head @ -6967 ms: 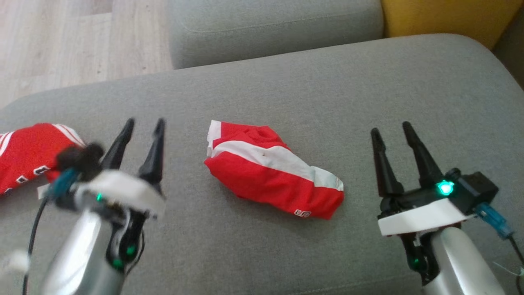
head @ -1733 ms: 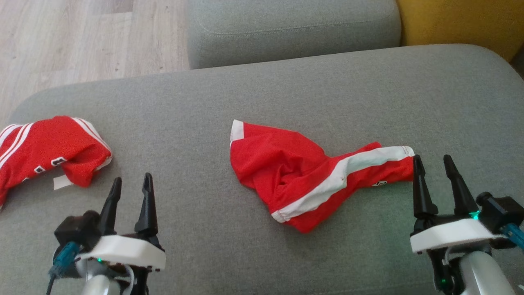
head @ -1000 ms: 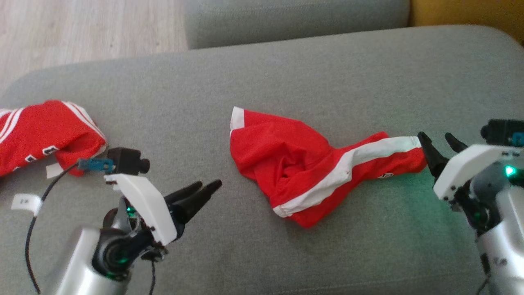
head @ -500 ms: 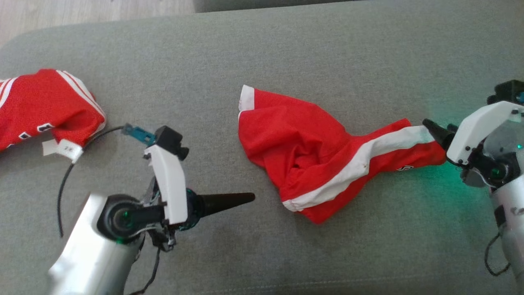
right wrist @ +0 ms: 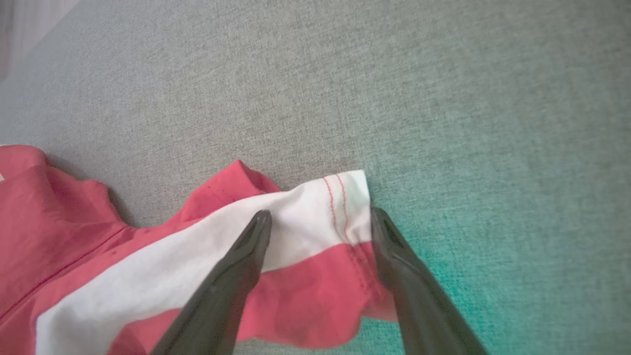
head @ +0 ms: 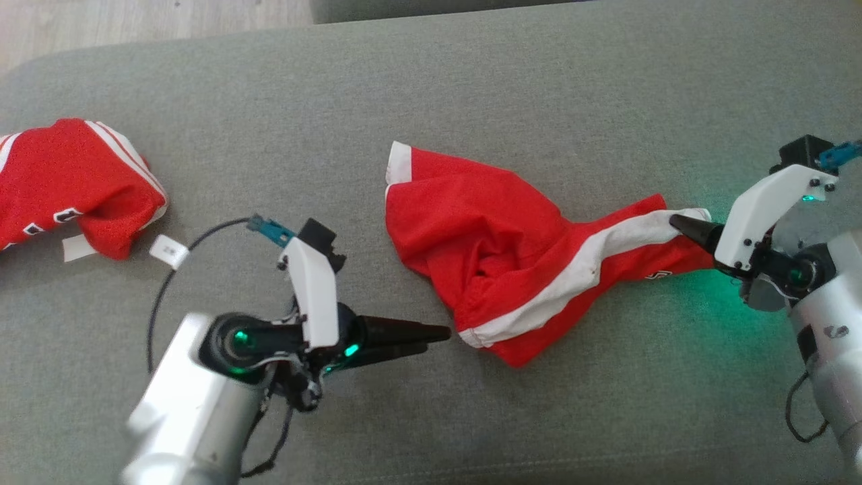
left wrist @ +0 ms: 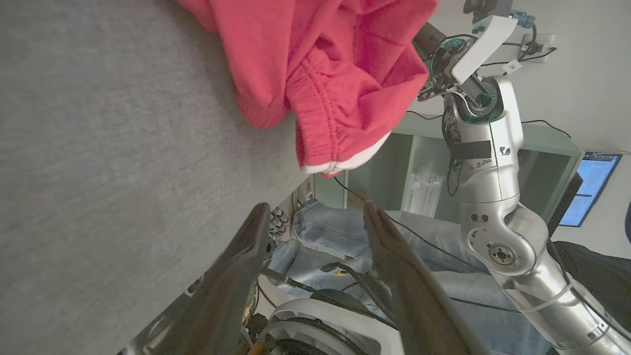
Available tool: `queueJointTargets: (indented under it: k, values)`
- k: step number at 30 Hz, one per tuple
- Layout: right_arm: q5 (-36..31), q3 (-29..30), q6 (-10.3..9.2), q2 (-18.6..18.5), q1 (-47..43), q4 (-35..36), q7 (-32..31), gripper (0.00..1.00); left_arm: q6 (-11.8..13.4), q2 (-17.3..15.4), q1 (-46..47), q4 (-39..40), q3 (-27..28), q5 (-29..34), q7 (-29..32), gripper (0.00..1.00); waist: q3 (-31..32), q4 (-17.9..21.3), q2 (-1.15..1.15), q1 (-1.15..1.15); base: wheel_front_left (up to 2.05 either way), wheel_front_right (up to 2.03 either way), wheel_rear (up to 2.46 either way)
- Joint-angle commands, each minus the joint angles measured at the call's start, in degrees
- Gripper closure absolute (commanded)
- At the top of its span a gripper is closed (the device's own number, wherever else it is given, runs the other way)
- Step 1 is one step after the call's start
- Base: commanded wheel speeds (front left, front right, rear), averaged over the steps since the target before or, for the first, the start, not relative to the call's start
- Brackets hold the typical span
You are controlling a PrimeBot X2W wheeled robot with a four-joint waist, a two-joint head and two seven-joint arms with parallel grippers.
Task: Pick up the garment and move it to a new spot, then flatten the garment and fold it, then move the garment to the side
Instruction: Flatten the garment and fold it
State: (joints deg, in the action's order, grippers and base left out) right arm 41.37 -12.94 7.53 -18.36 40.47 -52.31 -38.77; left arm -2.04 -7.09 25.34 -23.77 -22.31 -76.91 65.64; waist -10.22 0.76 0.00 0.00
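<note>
Jersey [head: 74,182] on grey cushion [head: 539,81], wood floor [head: 135,20] beyond; L hand [head: 436,340] open, R hand [right wrist: 320,214] open astride shorts [head: 485,242] hem.

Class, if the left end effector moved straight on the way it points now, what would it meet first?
Probably the red shorts, at their white-trimmed edge nearest the left end effector; its height over the sofa is unclear, so it might skim the cloth.

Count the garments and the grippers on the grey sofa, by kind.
Garments: 2, crumpled red shorts with white side stripe, bundled red mesh jersey with white stripes
Grippers: 2, left gripper, right gripper, both black-fingered
Total: 4
</note>
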Motion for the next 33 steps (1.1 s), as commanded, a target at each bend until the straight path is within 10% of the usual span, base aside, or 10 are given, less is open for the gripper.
queueJointTargets:
  k: [1, 21, 22, 25, 27, 28, 29, 33]
  values:
    - [0.56, -1.21, -0.04, 0.14, 2.42, 1.47, 0.30, 0.00, -0.38, -0.15, 3.76, 0.78, 2.06, -0.61, -0.79, 0.00, -0.13, 0.18, 0.00, 0.00, 0.00, 0.00, 0.00]
    - [6.26, -8.43, -0.04, -0.48, 4.94, 0.20, 2.57, 0.00, -4.44, 3.92, 6.52, -8.29, 0.32, -4.10, -6.65, 0.00, -1.79, 1.56, 0.00, 0.00, 0.00, 0.00, 0.00]
    - [6.57, -8.79, -0.04, -0.46, 4.92, 0.14, 2.68, 0.04, -4.50, 3.98, 6.58, -8.47, 0.07, -4.51, -6.73, 0.00, -1.77, 1.57, 0.00, 0.00, 0.00, 0.00, 0.00]
    - [7.59, -9.99, -0.04, -0.61, 4.84, 0.32, 3.04, 0.56, -4.70, 4.09, 6.70, -8.77, -0.87, -5.16, -7.14, 0.00, -1.60, 1.60, 0.00, 0.00, 0.00, 0.00, 0.00]
    - [8.35, -10.87, -0.04, -0.90, 4.86, 0.78, 3.54, 1.00, -4.85, 4.13, 6.78, -8.86, -1.28, -5.51, -7.64, 0.37, -1.61, 1.60, 0.00, 0.00, 0.00, 0.00, 0.00]
    - [8.75, -11.30, -0.04, -1.04, 4.81, 0.95, 3.81, 1.00, -4.93, 4.14, 6.82, -8.86, -1.34, -5.76, -8.01, 0.84, -1.57, 1.60, 0.00, 0.00, 0.00, 0.00, 0.00]
    - [9.20, -11.71, -0.04, -1.12, 4.72, 1.07, 3.99, 1.00, -5.00, 4.15, 6.84, -8.89, -1.40, -6.06, -8.32, 1.00, -1.51, 1.62, 0.00, 0.00, 0.00, 0.00, 0.00]
    - [10.78, -13.24, -0.04, -1.85, 4.40, 1.55, 5.10, 1.00, -5.23, 4.18, 6.84, -8.41, -1.61, -7.62, -8.50, 1.00, -0.73, 1.67, 0.00, 0.00, 0.00, 0.00, 0.00]
